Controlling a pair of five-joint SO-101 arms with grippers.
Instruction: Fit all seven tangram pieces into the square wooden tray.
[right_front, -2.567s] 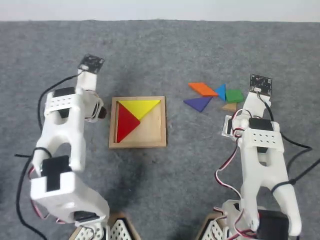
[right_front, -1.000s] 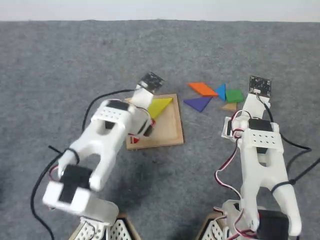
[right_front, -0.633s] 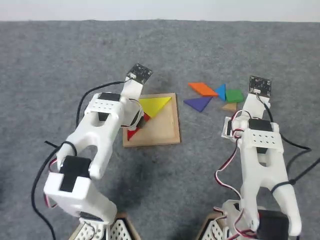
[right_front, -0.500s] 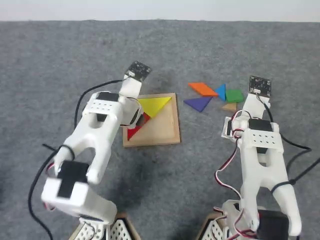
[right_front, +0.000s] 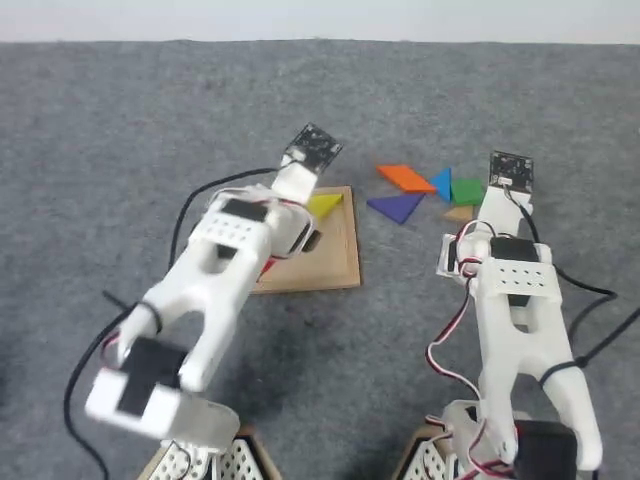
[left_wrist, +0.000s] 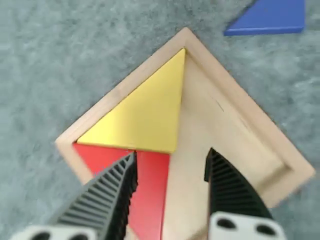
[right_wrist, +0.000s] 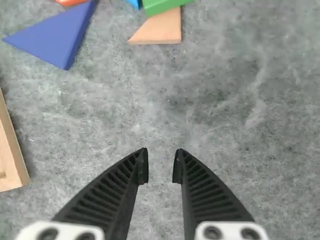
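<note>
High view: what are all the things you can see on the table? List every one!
Square wooden tray: 1, pale brown, on the mat.
Tray pieces: 2, yellow triangle and red triangle, edges touching.
Loose pieces: 5, orange parallelogram, small blue triangle, green square, indigo triangle, tan triangle, clustered beside tray.
Grey fuzzy mat: 1, grey, covering table.
Left end effector: 1, black, open above tray.
Right end effector: 1, black, slightly open over bare mat.
</note>
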